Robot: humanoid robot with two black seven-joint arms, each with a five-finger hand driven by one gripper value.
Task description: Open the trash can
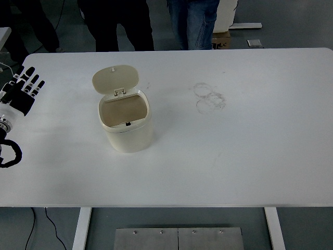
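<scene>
So the trash can (pixel 126 122) is sitting on the white surface (pixel 239 156), a bit left of centre, and its lid (pixel 115 79) is already flipped up. The lid stands tilted back on its hinge at the far rim, and you can look straight down into the can, which looks brownish inside. It's a cream-coloured little bin with rounded corners, upright.

The left hand (pixel 22 91) is way over at the left edge of the picture, resting just above or on the surface; hard to say which from this steep angle. Its fingers (pixel 32 82) are stretched out fairly straight and spread a little, pointing away from the robot, and they're holding nothing. The can is well off to the right of those fingertips and slightly nearer the robot, with a clear strip of bare surface between them. No contact at all.

A black cable loop (pixel 10 154) hangs by the wrist, nearer the robot than the fingers.

Further right of the can, well apart from the fingers, there are some faint ring-shaped smudges (pixel 209 99) on the surface.

Beyond the far edge, a few people's legs (pixel 195 23) are standing, and there's a small box (pixel 221 40) on the floor beside them.
</scene>
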